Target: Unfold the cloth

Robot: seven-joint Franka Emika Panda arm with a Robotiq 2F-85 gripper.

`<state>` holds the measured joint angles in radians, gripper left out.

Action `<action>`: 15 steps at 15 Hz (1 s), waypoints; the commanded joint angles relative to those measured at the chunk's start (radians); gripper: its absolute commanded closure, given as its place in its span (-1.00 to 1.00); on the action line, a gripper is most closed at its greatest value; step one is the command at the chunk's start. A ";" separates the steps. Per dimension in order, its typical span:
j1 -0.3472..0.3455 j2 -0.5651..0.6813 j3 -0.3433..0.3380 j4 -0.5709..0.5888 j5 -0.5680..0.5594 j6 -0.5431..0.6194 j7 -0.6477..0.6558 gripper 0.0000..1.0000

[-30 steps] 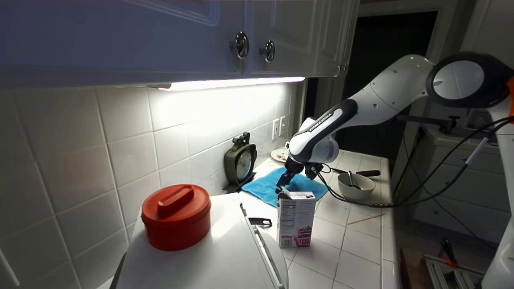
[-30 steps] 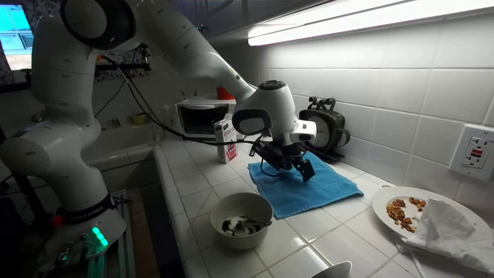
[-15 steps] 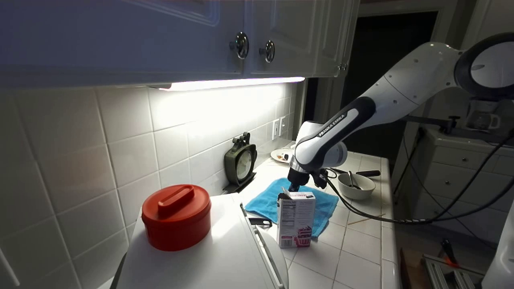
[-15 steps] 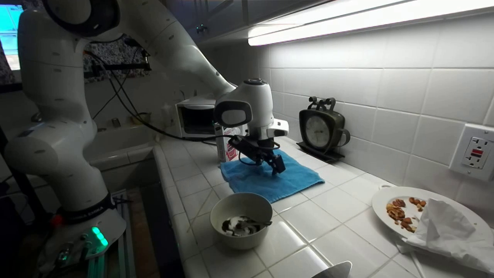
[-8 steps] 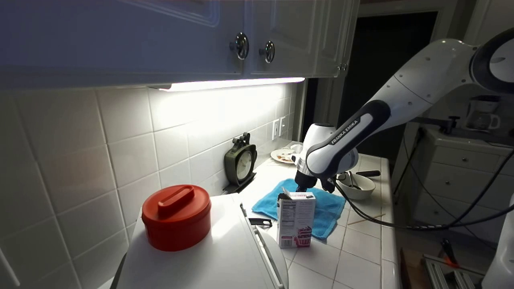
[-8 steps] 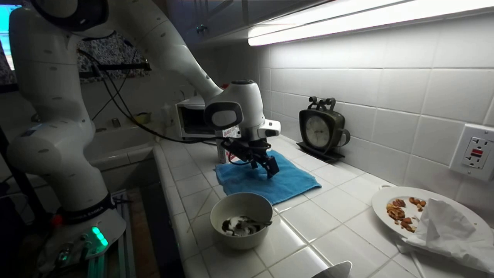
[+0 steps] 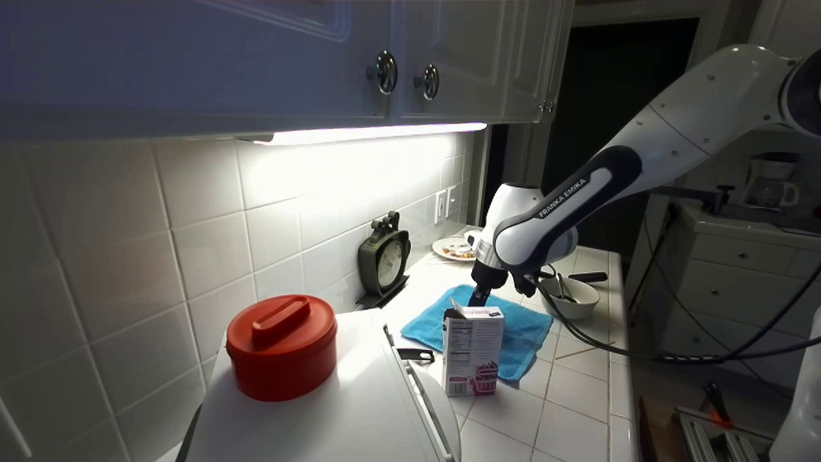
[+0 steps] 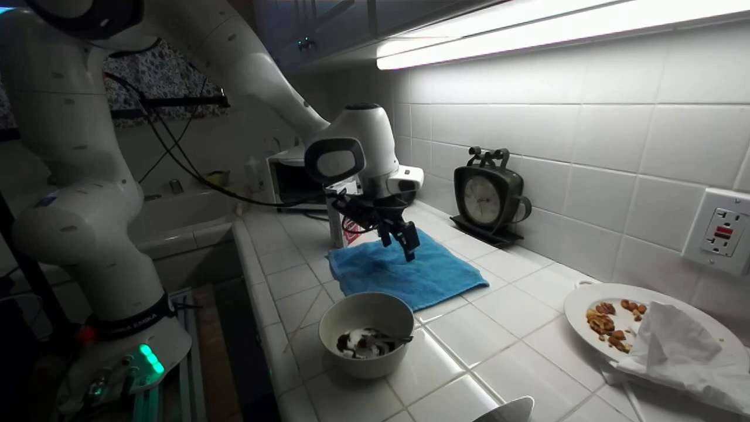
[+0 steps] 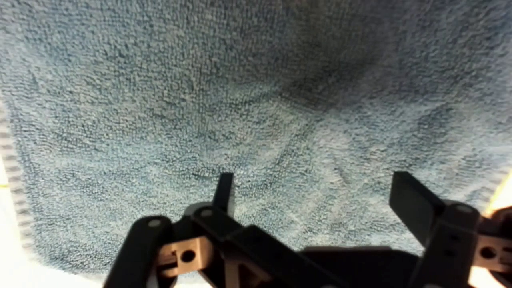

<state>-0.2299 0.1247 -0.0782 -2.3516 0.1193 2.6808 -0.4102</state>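
Note:
The blue cloth lies spread on the white tiled counter, nearly flat with light wrinkles; it also shows in an exterior view. Its striped hem shows at the left of the wrist view, where the cloth fills most of the picture. My gripper is open and empty, fingers pointing down just above the middle of the cloth. In the wrist view the fingertips of my gripper stand wide apart with no cloth between them. A carton hides part of the gripper and cloth in an exterior view.
The carton stands at the cloth's edge. A bowl with a spoon is close to the cloth. A clock-like scale stands by the wall. A plate holds nuts and a napkin. A toaster oven carries a red canister.
The cloth has slid along the counter, away from the scale and toward the counter's front edge, as my gripper moved the same way. In the last half second my gripper has risen slightly off the cloth.

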 commanded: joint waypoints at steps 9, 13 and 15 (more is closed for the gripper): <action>0.045 -0.326 -0.048 -0.139 -0.248 -0.005 0.423 -1.00; 0.093 -0.456 -0.072 -0.090 -0.090 -0.273 0.289 -1.00; 0.102 -0.506 -0.085 -0.050 -0.064 -0.426 0.258 -1.00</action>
<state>-0.1569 -0.2862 -0.1302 -2.4298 -0.0075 2.4384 -0.0844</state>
